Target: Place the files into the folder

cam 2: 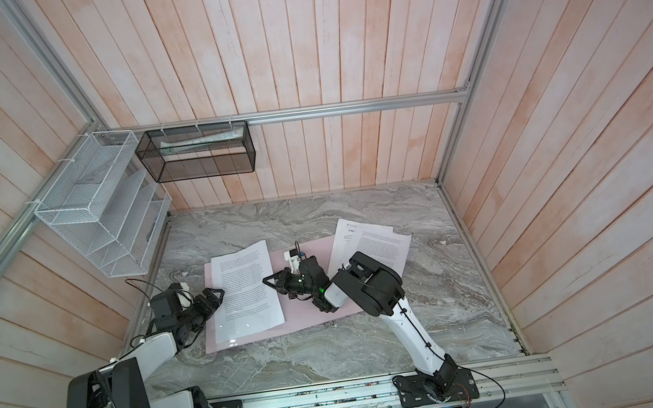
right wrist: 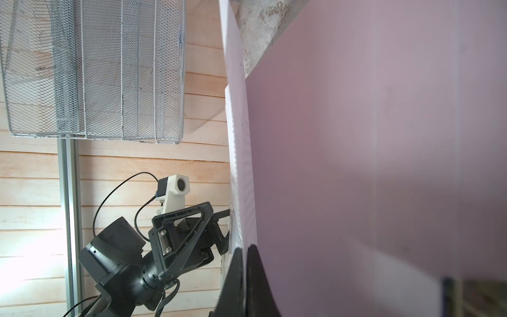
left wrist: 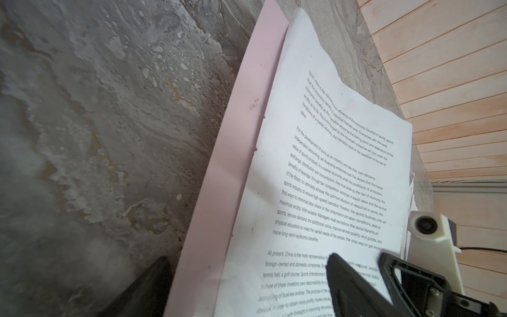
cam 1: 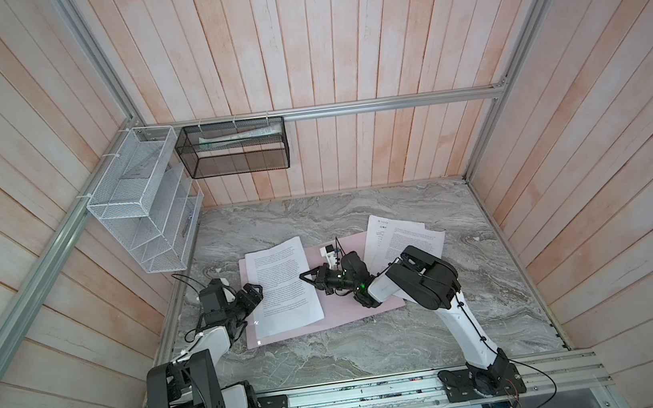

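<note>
The pale pink folder lies open on the marble table in both top views. One printed white sheet of the files rests on its left half, slightly bowed. My right gripper is shut on that sheet's right edge, which shows edge-on as the sheet over the folder. My left gripper is open at the sheet's left edge. One finger is over the sheet and the other is outside the folder. More sheets lie at the back right.
A white wire-mesh rack hangs on the left wall. A black mesh basket holding rolled papers hangs on the back rail. Wooden walls close in three sides. The right arm's elbow overlaps the back-right sheets.
</note>
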